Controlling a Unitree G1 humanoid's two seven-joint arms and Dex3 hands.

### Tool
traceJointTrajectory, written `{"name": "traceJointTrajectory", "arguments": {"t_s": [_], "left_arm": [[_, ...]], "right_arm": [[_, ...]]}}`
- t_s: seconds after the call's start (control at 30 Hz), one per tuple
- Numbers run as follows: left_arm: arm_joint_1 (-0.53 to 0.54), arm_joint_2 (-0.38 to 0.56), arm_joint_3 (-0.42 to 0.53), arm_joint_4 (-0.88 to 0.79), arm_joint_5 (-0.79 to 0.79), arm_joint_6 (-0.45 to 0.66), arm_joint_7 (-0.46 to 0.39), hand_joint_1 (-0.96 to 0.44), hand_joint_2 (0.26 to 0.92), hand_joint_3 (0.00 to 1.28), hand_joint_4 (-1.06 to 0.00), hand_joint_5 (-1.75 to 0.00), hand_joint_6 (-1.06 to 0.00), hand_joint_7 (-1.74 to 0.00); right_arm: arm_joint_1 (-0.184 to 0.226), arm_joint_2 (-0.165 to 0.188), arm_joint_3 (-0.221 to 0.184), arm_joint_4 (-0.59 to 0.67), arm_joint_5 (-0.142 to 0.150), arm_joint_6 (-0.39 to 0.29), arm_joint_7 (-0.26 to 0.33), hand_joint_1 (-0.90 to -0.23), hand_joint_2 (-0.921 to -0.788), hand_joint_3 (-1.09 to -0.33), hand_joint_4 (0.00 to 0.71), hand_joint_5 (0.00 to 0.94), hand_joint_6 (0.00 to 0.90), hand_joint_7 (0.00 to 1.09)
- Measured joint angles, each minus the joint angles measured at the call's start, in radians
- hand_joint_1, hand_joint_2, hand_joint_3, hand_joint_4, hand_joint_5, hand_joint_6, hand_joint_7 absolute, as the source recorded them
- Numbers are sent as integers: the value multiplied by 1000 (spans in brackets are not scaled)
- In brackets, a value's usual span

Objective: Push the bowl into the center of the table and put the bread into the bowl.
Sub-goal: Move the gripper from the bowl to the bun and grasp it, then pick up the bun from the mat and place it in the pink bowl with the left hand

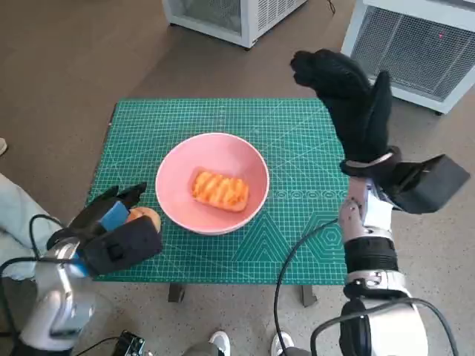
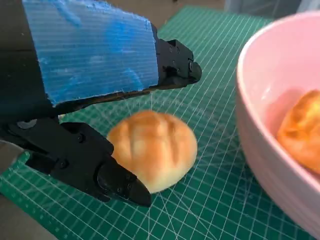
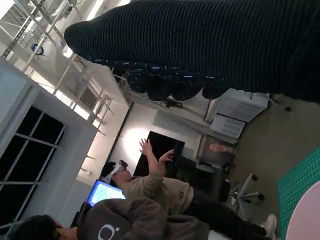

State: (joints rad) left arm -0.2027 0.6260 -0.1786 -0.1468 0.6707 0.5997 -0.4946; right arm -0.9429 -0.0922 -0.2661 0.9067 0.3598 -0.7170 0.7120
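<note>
A pink bowl (image 1: 215,167) sits near the middle of the green cutting mat (image 1: 297,141), with an orange ridged bread piece (image 1: 220,191) inside it. A round bread roll (image 1: 145,217) lies on the mat just left of the bowl. My left hand (image 1: 111,222) is around the roll (image 2: 152,150), black fingers (image 2: 117,182) on either side with gaps still showing. The bowl's rim (image 2: 250,100) is close beside it. My right hand (image 1: 349,93) is raised high above the mat's right side, fingers spread, holding nothing.
White metal cabinets (image 1: 415,44) stand on the floor beyond the table. A person's shoes (image 1: 278,343) show at the table's near edge, and light trousers (image 1: 15,215) at the left. People (image 3: 165,192) sit in the room behind.
</note>
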Motion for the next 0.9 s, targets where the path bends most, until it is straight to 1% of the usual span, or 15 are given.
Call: {"name": "traceJointTrajectory", "arguments": {"t_s": [0.07,0.2,0.23,0.27,0.3,0.33,0.37,0.4,0.43,0.47,0.5,0.57,0.67,0.77,0.9], "left_arm": [[-2,-4,-9,14,0,0,0,-150,742,3,-123,-17,-249,-47],[-10,-10,-26,45,0,-9,11,-79,760,11,-201,-39,-337,-75],[-13,-11,-30,55,0,-12,15,-49,772,17,-257,-59,-404,-104],[-16,-11,-35,65,0,-16,23,-39,777,19,-282,-57,-430,-110],[-19,-11,-40,77,0,-21,31,-12,796,26,-429,-98,-546,-178],[-22,-11,-44,87,1,-32,43,-1,804,26,-487,-102,-578,-221],[-23,-11,-47,98,3,-43,56,0,846,34,-567,-443,-603,-583],[-24,-11,-49,106,6,-58,74,0,873,48,-608,-673,-609,-826],[-24,-10,-50,114,13,-77,97,1,877,49,-646,-745,-620,-891],[-24,-9,-50,121,20,-95,121,1,881,49,-706,-844,-640,-979],[-23,-7,-50,126,26,-111,142,1,877,50,-753,-923,-675,-989],[-16,0,-49,127,36,-146,188,2,872,51,-796,-1011,-718,-996],[3,5,-40,116,41,-188,234,2,871,51,-810,-1040,-736,-1007],[34,7,-19,68,43,-194,243,3,878,51,-801,-1048,-723,-1056],[64,12,26,-23,53,-184,243,3,881,51,-798,-1049,-716,-1077]], "right_arm": [[1,0,0,-2,0,0,0,-679,-921,-871,155,16,-1,507],[1,0,0,-3,0,0,1,-675,-921,-871,156,17,-1,507],[1,0,0,-4,0,0,2,-675,-921,-871,156,17,-1,507],[2,0,0,-4,0,0,2,-675,-921,-871,155,17,-1,507],[2,0,0,-5,0,0,2,-675,-921,-870,155,17,-1,507],[2,0,0,-5,0,0,3,-675,-921,-870,155,17,-1,507],[2,0,0,-5,0,0,4,-675,-921,-869,155,17,-1,506],[2,0,0,-5,0,0,5,-675,-921,-868,155,18,-1,506],[2,0,0,-5,0,0,7,-675,-921,-868,155,18,-1,506],[2,0,0,-5,0,0,8,-675,-921,-868,155,18,-1,506],[2,0,0,-5,0,0,9,-675,-921,-867,154,18,-1,506],[3,0,0,-7,0,0,10,-675,-921,-867,154,18,-1,506],[4,0,0,-9,0,0,11,-675,-921,-867,154,18,-1,505],[4,-1,0,-9,0,1,11,-676,-921,-867,154,19,-1,504],[5,-5,0,-9,0,1,12,-675,-921,-867,153,19,-1,501]]}}
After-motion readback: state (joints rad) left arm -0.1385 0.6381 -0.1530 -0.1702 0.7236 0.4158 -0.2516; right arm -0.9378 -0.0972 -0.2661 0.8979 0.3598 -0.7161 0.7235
